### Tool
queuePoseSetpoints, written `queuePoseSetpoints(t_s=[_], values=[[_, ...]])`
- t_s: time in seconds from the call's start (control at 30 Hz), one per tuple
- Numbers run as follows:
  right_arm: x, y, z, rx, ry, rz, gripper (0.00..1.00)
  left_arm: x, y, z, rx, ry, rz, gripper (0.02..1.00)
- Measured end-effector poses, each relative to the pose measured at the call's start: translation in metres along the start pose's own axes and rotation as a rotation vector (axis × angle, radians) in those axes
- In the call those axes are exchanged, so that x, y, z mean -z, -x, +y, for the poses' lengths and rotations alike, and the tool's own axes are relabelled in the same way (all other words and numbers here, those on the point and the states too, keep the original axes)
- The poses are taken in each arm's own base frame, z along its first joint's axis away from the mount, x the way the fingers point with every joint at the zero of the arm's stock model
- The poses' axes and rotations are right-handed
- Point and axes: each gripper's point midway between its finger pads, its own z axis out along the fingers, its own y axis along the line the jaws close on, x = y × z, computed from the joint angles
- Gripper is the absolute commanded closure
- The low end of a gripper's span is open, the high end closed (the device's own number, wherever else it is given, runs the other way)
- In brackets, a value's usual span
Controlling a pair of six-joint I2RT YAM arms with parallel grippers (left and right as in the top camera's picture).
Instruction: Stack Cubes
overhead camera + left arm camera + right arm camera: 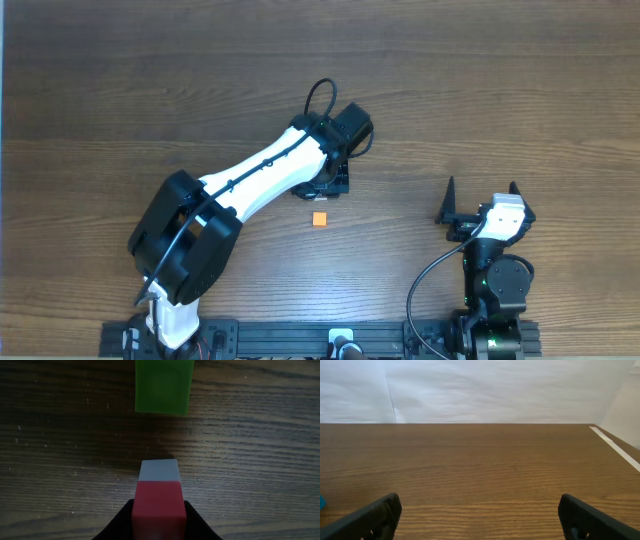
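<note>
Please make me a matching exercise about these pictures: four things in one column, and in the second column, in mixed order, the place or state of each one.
Things
1. red cube
2. green cube
3. orange cube
4. right gripper

Places or states
a. open, holding nothing
b. alone on the table, between the two arms
c. clamped between the fingers of the left gripper
d. on the table ahead of the left gripper, beyond the cube it holds

Pairs: 1-c, 2-d, 3-b, 4-a
</note>
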Motion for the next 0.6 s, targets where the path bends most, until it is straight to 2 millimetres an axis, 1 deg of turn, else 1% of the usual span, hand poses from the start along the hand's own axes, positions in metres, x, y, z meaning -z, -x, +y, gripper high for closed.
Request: queuePoseSetpoints(t_s=[0.2, 0.3, 0.43, 0.6], values=[[0.0, 0.0, 0.0, 0.0, 0.0, 0.0, 0.009, 0.0, 0.0, 0.0, 0.0, 0.0, 0.0, 0.831], [0.0, 0.0, -0.0001, 0.0, 0.0, 0.0, 0.009, -0.0001, 0.0, 0.0001, 0.0, 0.001, 0.0, 0.77], [0.0, 0.0, -0.0001, -0.001, 0.0, 0.0, 0.007, -0.0001, 0.0001, 0.0001, 0.0, 0.001, 0.0, 0.75], [0.0, 0.0, 0.0, 0.0, 0.0, 0.0, 0.009, -0.0001, 0.0001, 0.0002, -0.004, 0.001, -0.001, 0.68]])
